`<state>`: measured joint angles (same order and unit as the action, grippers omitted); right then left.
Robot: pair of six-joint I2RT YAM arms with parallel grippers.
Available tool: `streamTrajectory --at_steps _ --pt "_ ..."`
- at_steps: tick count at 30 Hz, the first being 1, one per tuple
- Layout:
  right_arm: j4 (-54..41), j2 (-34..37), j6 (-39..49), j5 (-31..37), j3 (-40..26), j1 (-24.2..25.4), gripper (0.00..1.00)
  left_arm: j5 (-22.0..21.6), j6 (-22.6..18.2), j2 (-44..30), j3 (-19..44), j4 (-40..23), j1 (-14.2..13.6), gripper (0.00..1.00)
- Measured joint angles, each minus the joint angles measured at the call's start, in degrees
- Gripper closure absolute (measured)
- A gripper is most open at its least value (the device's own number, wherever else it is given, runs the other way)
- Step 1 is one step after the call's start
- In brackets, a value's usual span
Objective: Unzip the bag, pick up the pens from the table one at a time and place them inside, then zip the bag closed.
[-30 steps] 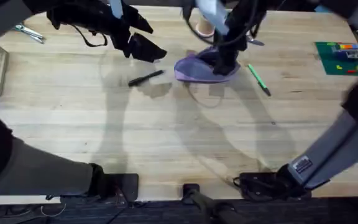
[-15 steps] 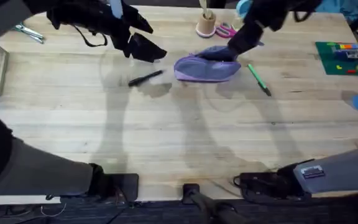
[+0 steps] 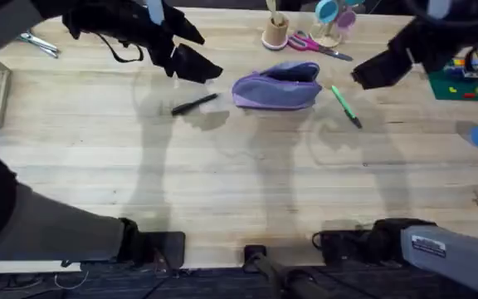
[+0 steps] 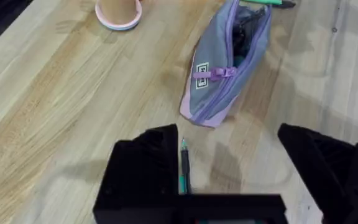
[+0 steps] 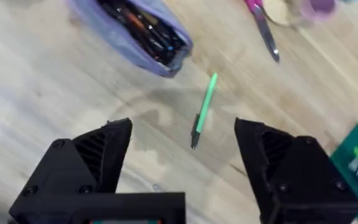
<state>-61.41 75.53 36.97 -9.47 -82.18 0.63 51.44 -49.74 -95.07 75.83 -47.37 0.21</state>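
**Pouch is open; both pens wait on the table**

You have the lavender pencil pouch [image 3: 277, 86] lying on its side in the middle of the butcher-block table [image 3: 222, 183], and its zipper is already drawn back: your right wrist view looks straight into the mouth, where dark contents show. That open mouth is the reason both arms stand off it, because the next job is the pens, not the zip.

The green pen [image 3: 346, 106] lies just beside the pouch on its right, apart from it, slanting away from the mouth. Your right gripper [image 3: 378, 70] hovers above and to the right of that pen, its black fingers [image 5: 92, 162] spread wide with nothing between them. The pen sits in the gap between them in the wrist view, so I judge you are lined up to come down on it first.

The black pen [image 3: 194, 104] lies on the pouch's left, well clear of it. Your left gripper [image 3: 191, 65] hangs near it, fingers [image 4: 148, 162] also wide apart and empty, with the pen's tip visible between them.

The pink-handled scissors [image 3: 309, 43] and the small wooden cup [image 3: 275, 33] stand behind the pouch; keep your descent away from them.
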Motion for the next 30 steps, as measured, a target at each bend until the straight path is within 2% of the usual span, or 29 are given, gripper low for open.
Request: streamTrajectory --at_steps 7,22,30 --pt "1.45 -0.66 -6.12 0.02 0.62 4.16 0.006 0.0 0.0 -0.02 0.0 0.04 0.0 0.008" --pt "1.06 -0.47 -7.66 -0.24 0.62 3.66 0.008 0.0 0.0 0.0 0.0 0.04 0.0 0.008" --pt "2.08 6.32 -7.65 0.44 0.62 4.47 0.007 0.0 0.0 0.0 0.0 0.04 0.0 0.008"
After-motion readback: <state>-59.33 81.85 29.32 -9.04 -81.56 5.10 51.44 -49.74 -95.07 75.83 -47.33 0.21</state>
